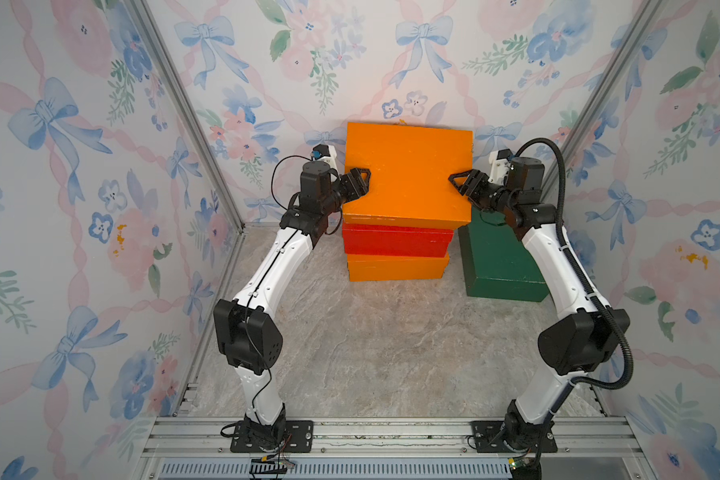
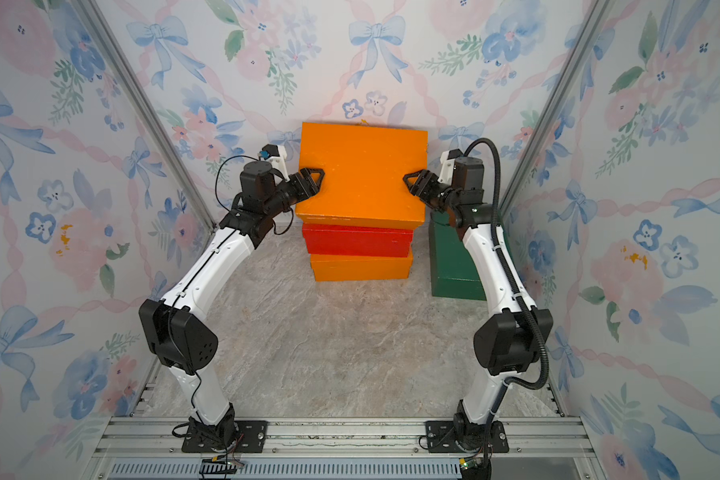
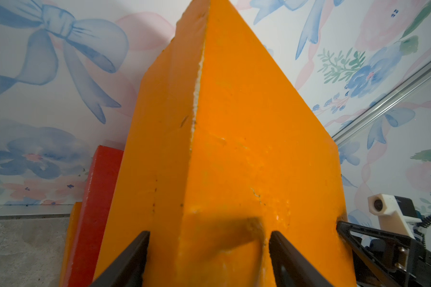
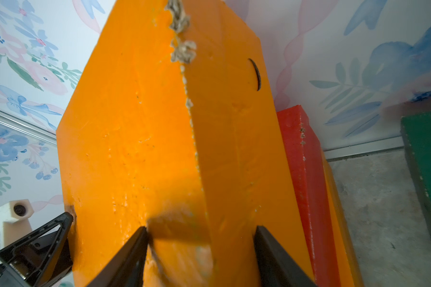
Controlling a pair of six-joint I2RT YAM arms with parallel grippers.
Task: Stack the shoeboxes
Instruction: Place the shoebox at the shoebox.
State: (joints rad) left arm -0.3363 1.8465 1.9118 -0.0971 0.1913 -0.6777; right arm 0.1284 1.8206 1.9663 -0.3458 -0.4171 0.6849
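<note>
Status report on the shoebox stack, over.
Left gripper and right gripper clamped on opposite sides of top orange box. Box over red box and lower orange box. Green box unstacked beside them, under right arm.

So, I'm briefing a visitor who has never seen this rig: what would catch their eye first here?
The top orange shoebox, near the back wall, clamped at its two ends by the left gripper and right gripper, over a red shoebox and a bottom orange shoebox. Next, the green shoebox alone on the tabletop under the right arm, and the bow-and-flower wallpaper all round.
</note>
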